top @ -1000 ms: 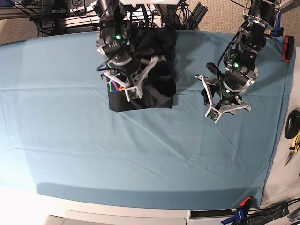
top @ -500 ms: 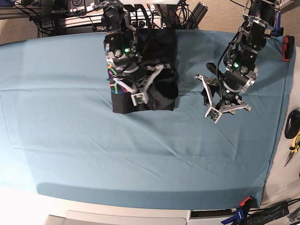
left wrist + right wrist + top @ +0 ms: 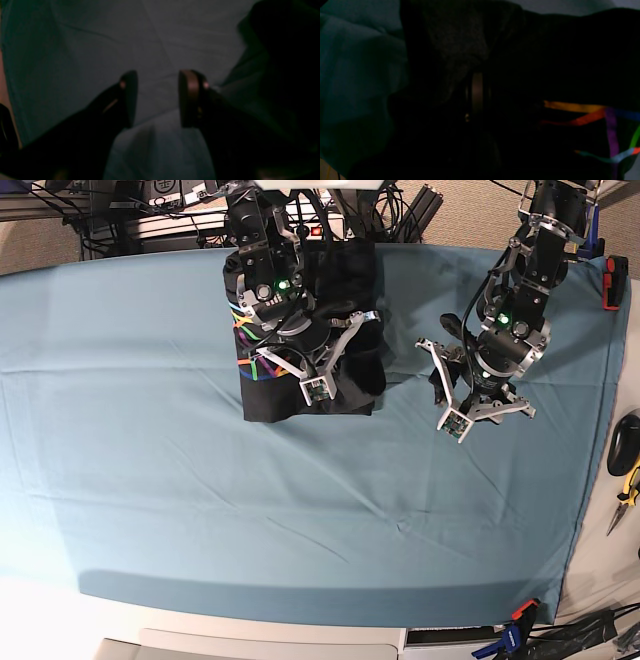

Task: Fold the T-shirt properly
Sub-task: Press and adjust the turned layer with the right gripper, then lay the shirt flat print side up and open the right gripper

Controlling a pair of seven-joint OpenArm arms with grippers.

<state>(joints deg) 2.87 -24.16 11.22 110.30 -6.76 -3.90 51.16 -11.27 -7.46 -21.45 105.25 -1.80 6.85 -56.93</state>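
Note:
The black T-shirt (image 3: 266,396) lies bunched in a folded bundle at the back middle of the teal cloth (image 3: 150,480), with rainbow lines (image 3: 252,366) showing on its left side. My right gripper (image 3: 318,340) is on top of the bundle. In the right wrist view it (image 3: 477,93) is shut on dark T-shirt fabric (image 3: 460,37), with the rainbow lines (image 3: 595,112) to the right. My left gripper (image 3: 462,375) hovers over bare cloth to the right of the shirt. In the left wrist view it (image 3: 157,98) is open and empty, with a dark edge of the T-shirt (image 3: 287,50) at the right.
Yellow-handled pliers (image 3: 627,483) and a dark tool lie off the cloth's right edge. An orange clamp (image 3: 613,282) sits at the back right corner and another clamp (image 3: 520,616) at the front right. Cables and equipment (image 3: 150,205) stand behind the table.
My right arm has moved to the right with the shirt bundle, which shifted right and shows more of the rainbow lines. The left arm has not moved.

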